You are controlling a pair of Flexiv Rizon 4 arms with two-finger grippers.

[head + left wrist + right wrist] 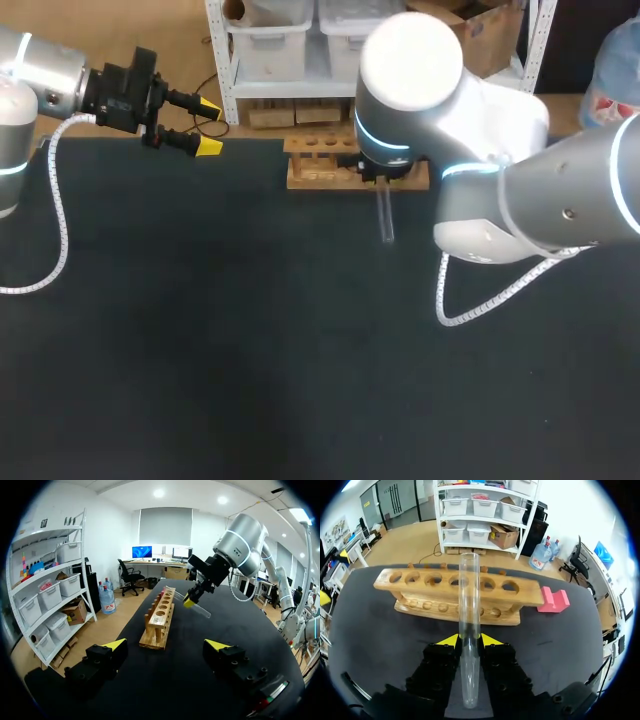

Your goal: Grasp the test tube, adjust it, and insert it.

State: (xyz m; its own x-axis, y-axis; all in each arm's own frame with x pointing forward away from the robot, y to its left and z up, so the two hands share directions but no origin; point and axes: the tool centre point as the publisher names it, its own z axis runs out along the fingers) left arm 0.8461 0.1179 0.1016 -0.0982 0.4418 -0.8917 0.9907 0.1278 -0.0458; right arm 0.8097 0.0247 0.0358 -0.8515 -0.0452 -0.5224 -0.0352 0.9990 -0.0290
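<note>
Left hand (208, 126) is seen open and empty in the head view, at the far left edge of the tabletop (200, 350). The right hand (470, 639) is covered there by its own arm. Only part of the glass test tube (386, 220) shows, pointing from the wooden rack (320, 170) toward the near edge.

From the left wrist view, the test tube is seen held tilted and clear of the tabletop, just beside the rack's far end.

In the right wrist view, the right hand is closed on the test tube, which is pinched partway along between both yellow tips. Its open mouth appears to point ahead at the rack's row of holes, its rounded end back toward the wrist.

Before insertion, the tube should probably be brought upright, rounded end down, and centred over one hole. The grip should be kept firm, since the glass may slip.

Which hole is intended cannot be told. A pink block (554, 600) lies beside the rack.
</note>
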